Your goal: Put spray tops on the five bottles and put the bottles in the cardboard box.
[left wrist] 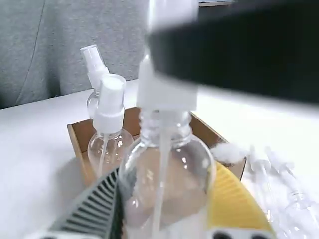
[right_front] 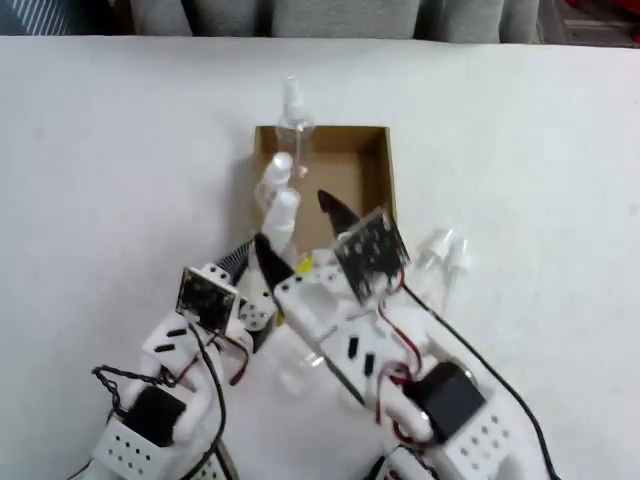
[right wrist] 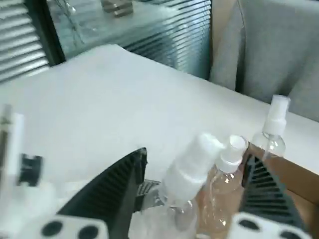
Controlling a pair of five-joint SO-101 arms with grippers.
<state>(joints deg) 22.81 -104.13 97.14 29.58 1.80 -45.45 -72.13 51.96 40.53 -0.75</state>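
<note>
My left gripper (right_front: 270, 265) (left wrist: 164, 211) is shut on a clear bottle (left wrist: 167, 174) near the front of the cardboard box (right_front: 355, 165). Its striped and yellow fingers press on the bottle's sides. A white spray top (right_front: 283, 213) (right wrist: 192, 167) sits on that bottle's neck. My right gripper (right_front: 300, 232) (right wrist: 194, 159) is open, with one black finger on each side of the spray top. Two more capped bottles stand at the box, one (right_front: 275, 178) (left wrist: 107, 142) by its left wall and one (right_front: 293, 120) (right wrist: 273, 134) at its far left corner.
Loose spray tops and clear bottles (right_front: 445, 255) (left wrist: 279, 184) lie on the white table to the right of the box. Both arm bases fill the front of the table. Grey chair backs (right_front: 330, 15) line the far edge.
</note>
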